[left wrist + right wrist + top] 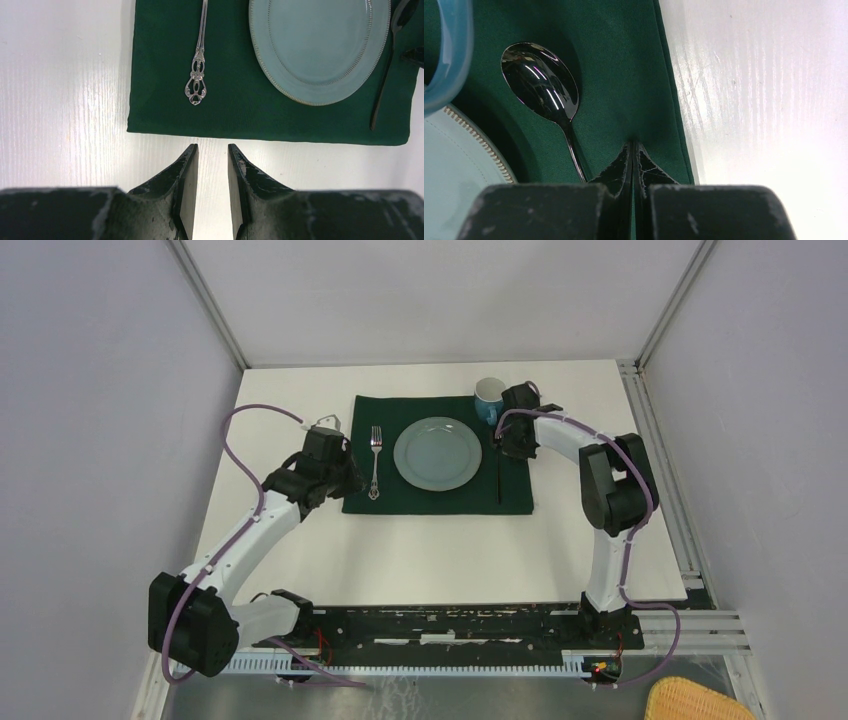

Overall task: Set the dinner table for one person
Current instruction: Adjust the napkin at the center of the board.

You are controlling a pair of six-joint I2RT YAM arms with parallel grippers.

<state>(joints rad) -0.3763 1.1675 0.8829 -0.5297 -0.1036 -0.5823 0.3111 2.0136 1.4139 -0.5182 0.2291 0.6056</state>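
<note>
On the white dinner table [430,560] lies a dark green cloth [440,500]. On it are a pale blue plate [438,453], a silver fork [376,462] to its left and a black spoon [500,480] to its right. A blue mug [487,398] stands at the cloth's far right corner. My left gripper [213,147] hovers open and empty by the cloth's near left side, short of the fork's handle [196,82]. My right gripper [633,145] is shut on nothing, low over the cloth's right edge [671,100], just right of the spoon [540,81].
Grey enclosure walls and metal posts ring the table. A rail with the arm bases [450,625] runs along the near edge. A woven yellow basket [695,702] sits off the table at the near right corner.
</note>
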